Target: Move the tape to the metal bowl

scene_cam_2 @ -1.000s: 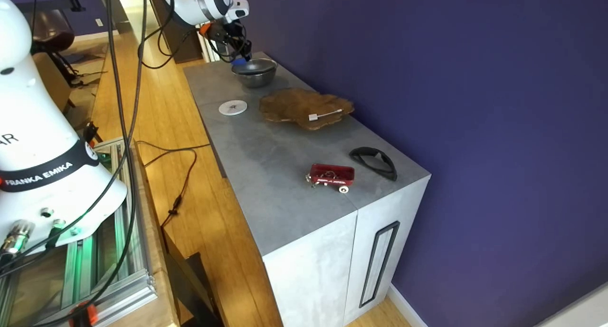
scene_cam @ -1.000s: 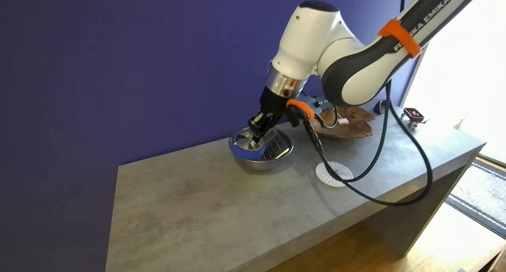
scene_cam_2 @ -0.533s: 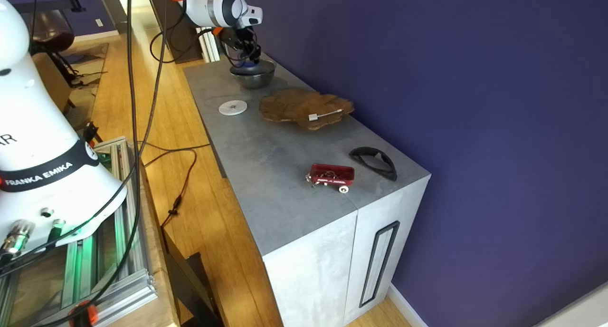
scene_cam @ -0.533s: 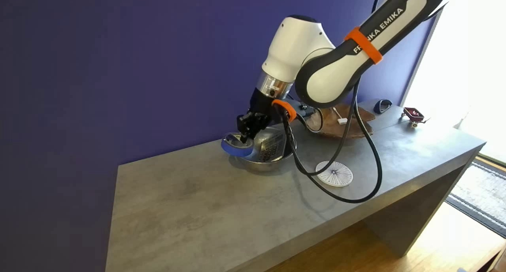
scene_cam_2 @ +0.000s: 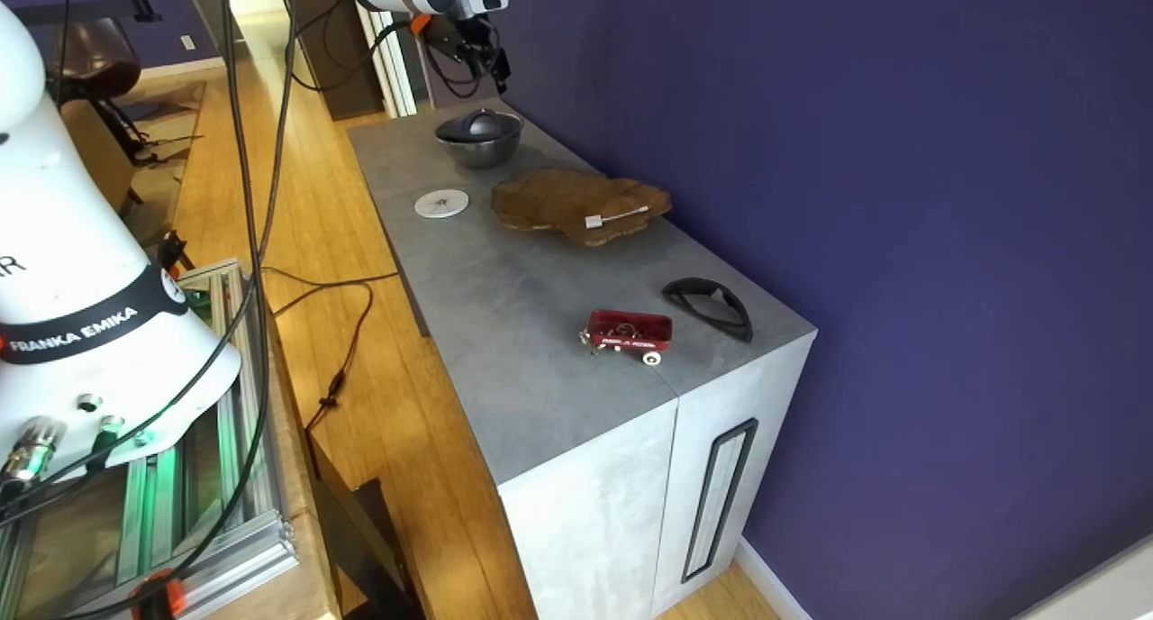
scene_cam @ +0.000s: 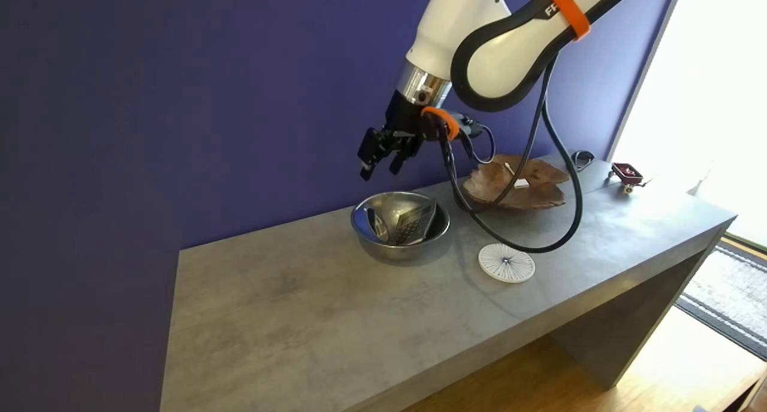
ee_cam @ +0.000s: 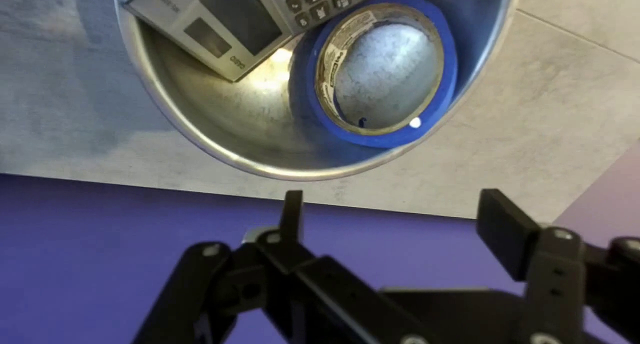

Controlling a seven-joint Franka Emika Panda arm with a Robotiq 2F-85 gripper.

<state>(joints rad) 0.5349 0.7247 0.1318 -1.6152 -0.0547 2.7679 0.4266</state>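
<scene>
In an exterior view we see the tool (scene_cam: pixel 380 170) in the air above the bench (scene_cam: pixel 281 316), its two jaws standing well apart and nothing held between them. Below it stands the metal bowl (scene_cam: pixel 400 254), and inside this bowl, also lower than the tool, is the blue tape (scene_cam: pixel 365 224). In an exterior view the metal bowl (scene_cam_2: pixel 485 153) is likewise beneath the tool (scene_cam_2: pixel 500 75), with a clear gap; here the jaws are too small for us to judge, and the tape we do not make out. In the wrist view we find the tape (ee_cam: pixel 445 96) beyond the fingertips (ee_cam: pixel 292 211) and not touched by them, inside the rim of the metal bowl, where it seems to lean on the side; a calculator (ee_cam: pixel 240 21) lies next to it, but whether the two touch we are unable to say. By our judgement, the placing which the task asks for is therefore done, and what is left is perhaps only to bring the tool farther away.
</scene>
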